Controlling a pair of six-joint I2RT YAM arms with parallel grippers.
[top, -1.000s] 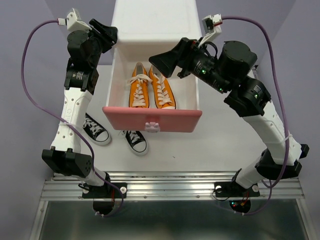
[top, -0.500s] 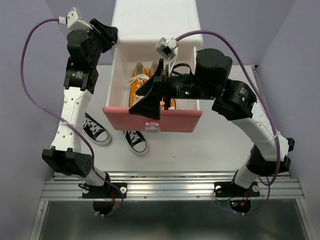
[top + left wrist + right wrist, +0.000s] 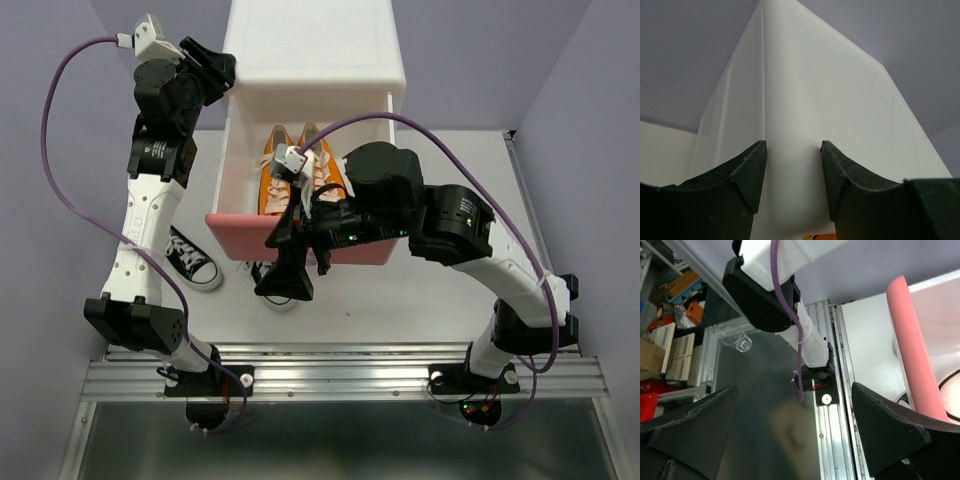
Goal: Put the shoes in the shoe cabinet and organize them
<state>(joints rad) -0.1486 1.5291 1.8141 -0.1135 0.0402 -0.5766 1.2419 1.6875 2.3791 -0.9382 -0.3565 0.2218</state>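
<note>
Two orange shoes (image 3: 282, 178) lie side by side in the cabinet's (image 3: 310, 45) pulled-out drawer (image 3: 228, 222); two black shoes (image 3: 190, 258) lie on the table (image 3: 400, 300) before it. The right claw (image 3: 287, 277), spread wide and empty, hovers over the black one beside the drawer front, having swung down from the drawer's right side. The left claw (image 3: 213, 66) still pinches the cabinet's left corner.

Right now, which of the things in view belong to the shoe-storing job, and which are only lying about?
Belong to the job: white shoe cabinet, its open pink drawer, orange shoes inside it, black shoes outside it.
Only lying about: aluminium rail at the near edge, boxes off to the side in the right wrist view.
</note>
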